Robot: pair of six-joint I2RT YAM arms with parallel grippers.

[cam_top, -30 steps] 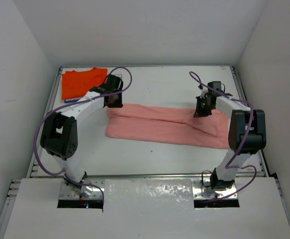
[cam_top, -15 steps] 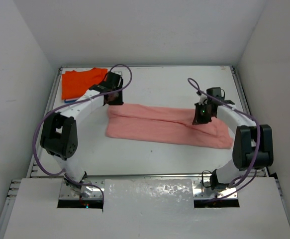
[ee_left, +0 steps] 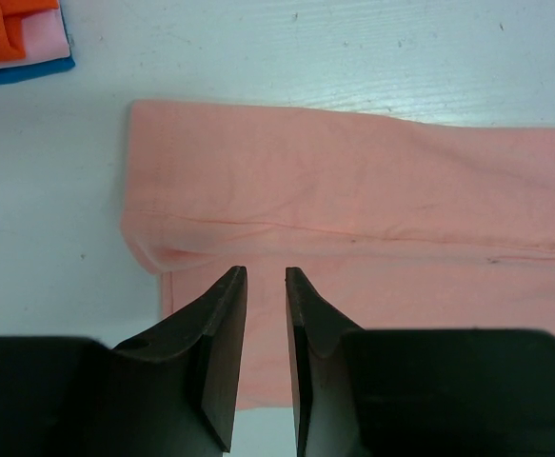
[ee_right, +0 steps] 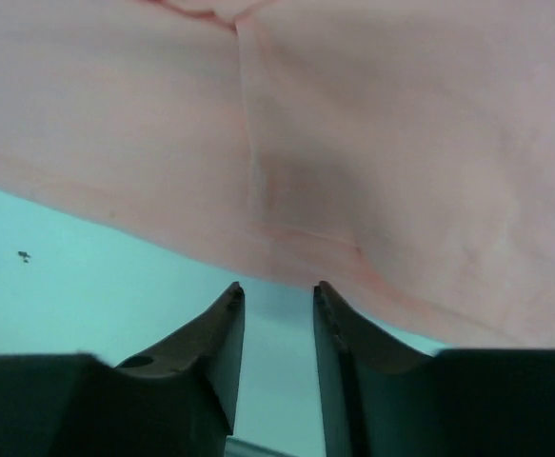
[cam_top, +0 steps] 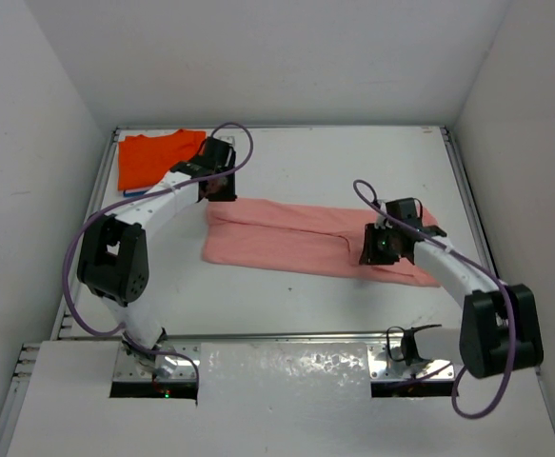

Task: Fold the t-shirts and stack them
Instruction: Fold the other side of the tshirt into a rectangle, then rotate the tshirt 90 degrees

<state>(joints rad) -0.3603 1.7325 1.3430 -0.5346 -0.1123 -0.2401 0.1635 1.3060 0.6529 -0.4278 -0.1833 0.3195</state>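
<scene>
The salmon-pink t-shirt (cam_top: 296, 238) lies folded lengthwise as a long strip across the middle of the table. It also shows in the left wrist view (ee_left: 353, 190) and the right wrist view (ee_right: 353, 114). My left gripper (cam_top: 218, 190) hovers over the shirt's far left end, its jaws (ee_left: 262, 276) a little apart and empty. My right gripper (cam_top: 372, 252) is at the strip's near edge towards the right, its jaws (ee_right: 275, 288) slightly apart with bare table between them. The orange t-shirt (cam_top: 153, 157) lies folded at the far left corner, with a blue edge (cam_top: 134, 193) under it.
The white table (cam_top: 334, 162) is boxed in by white walls at the back and both sides. In the left wrist view the orange shirt (ee_left: 10, 24) sits on a pale pink layer and the blue edge (ee_left: 20, 74). Purple cables loop over both arms.
My right gripper has moved from the shirt's far right part towards me and to the left, to the near edge. My left gripper has barely moved.
</scene>
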